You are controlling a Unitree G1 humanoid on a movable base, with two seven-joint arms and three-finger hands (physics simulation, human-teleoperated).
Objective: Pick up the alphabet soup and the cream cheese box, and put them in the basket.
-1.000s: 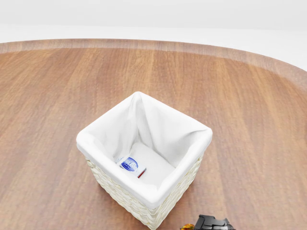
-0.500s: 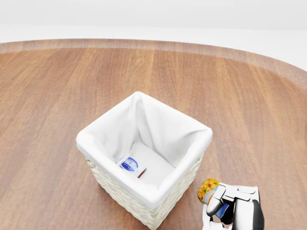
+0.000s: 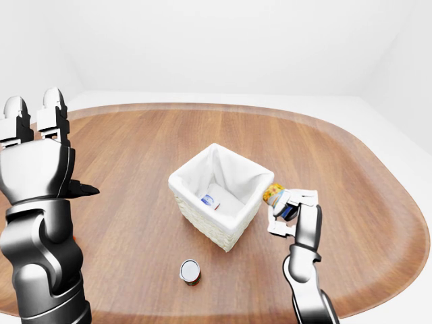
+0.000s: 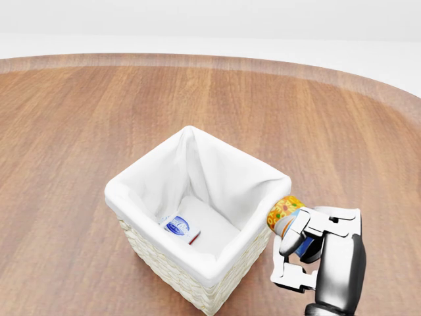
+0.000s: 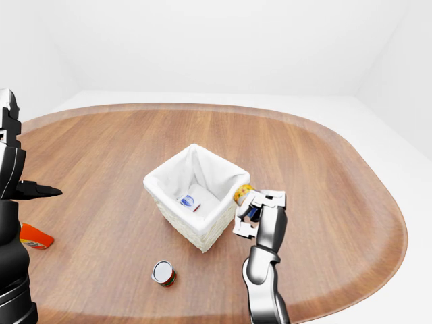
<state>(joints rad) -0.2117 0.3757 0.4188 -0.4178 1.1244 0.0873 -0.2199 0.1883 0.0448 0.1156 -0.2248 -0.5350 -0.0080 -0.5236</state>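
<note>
While my right hand (image 4: 309,247) hovers just beside the basket (image 4: 197,276), its fingers (image 4: 291,238) grip the alphabet soup (image 4: 284,212), tilted by the rim; cream cheese box (image 4: 181,228) lies inside; left hand (image 3: 34,162) raised, fingers spread; one can (image 3: 190,271) on bench (image 3: 121,229).

The soup can (image 4: 284,212) is mostly hidden by the right robot hand (image 4: 304,245). The left robot hand (image 5: 8,145) is cut off at the right-eye view's left edge.

Right hand (image 4: 309,247) with alphabet soup (image 4: 284,212) higher.
</note>
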